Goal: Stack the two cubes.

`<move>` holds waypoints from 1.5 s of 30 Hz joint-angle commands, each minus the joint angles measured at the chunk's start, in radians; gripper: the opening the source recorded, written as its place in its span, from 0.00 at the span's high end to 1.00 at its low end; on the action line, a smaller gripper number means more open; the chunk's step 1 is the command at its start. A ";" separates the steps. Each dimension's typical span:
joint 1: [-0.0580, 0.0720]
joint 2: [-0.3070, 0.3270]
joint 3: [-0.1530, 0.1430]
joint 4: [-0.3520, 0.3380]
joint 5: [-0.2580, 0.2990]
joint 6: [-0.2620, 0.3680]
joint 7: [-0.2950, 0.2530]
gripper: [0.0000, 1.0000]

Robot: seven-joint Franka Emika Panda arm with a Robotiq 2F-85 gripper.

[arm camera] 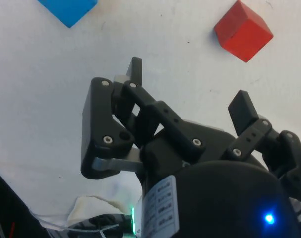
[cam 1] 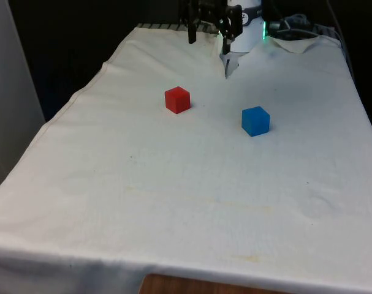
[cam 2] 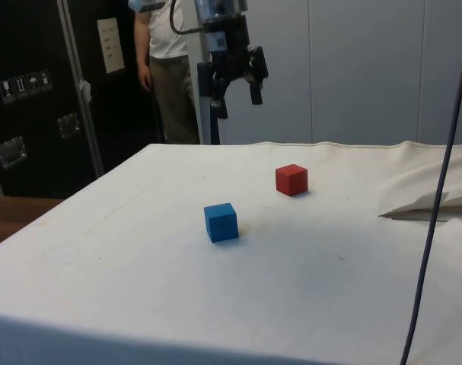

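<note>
Counter [cam 1: 173,202] with white cloth, both cubes sitting apart on it. Gripper [cam 2: 234,90] high above far end, fingers [arm camera: 243,110] spread wide, holding nothing. Red cube [cam 1: 177,99] and blue cube [cam 1: 255,120] untouched. Looks like step one: drop onto one cube, grab it.

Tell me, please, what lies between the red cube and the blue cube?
Nothing: only bare white cloth separates the red cube and blue cube, in the front view.

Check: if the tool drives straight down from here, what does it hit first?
Likely bare cloth. The open tool hangs high and points between the two cubes, blue to one side, red to the other, neither under its fingers. Depth is hard to judge, so treat that as probable.
</note>
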 commanded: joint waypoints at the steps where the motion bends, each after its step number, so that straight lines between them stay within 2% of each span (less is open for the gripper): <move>1: 0.000 -0.002 0.000 -0.003 -0.002 0.003 0.002 0.00; 18: -0.001 -0.006 -0.004 -0.011 0.000 -0.002 0.000 0.00; 27: -0.004 -0.029 -0.032 -0.056 -0.004 0.042 -0.006 0.00; 28: -0.001 -0.021 -0.030 -0.045 0.000 0.025 -0.005 0.00; 29: -0.004 -0.029 -0.035 -0.060 -0.003 0.047 -0.007 0.00; 38: -0.005 -0.033 -0.063 -0.099 -0.002 0.106 -0.016 0.00; 39: -0.002 -0.026 -0.062 -0.088 0.000 0.088 -0.014 0.00; 40: -0.005 -0.033 -0.066 -0.104 -0.001 0.115 -0.017 0.00; 45: -0.004 -0.025 -0.080 -0.129 0.003 0.174 -0.024 0.00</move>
